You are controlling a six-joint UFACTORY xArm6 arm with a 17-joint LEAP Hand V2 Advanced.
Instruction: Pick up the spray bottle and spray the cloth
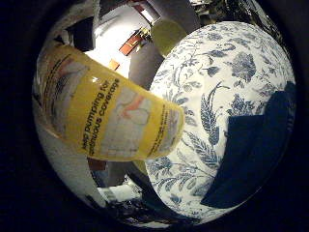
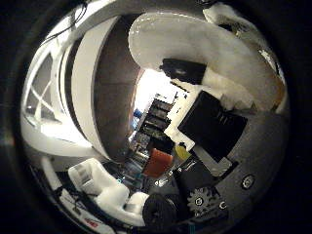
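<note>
Spray bottle being carried toward the cloth

The hand (image 2: 204, 122) is curling around the yellow-labelled spray bottle (image 1: 108, 116), holding it above the floral tabletop (image 1: 231, 72); next it is needing to aim at the dark blue cloth (image 1: 256, 145) and pump.

dim room | bright glow behind (blown out) | strong fisheye bending | black edges | soft focus

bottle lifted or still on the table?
Lifted: the spray bottle fills the palm view, tilted, its base clear of the floral tablecloth beside the dark blue cloth.
</note>
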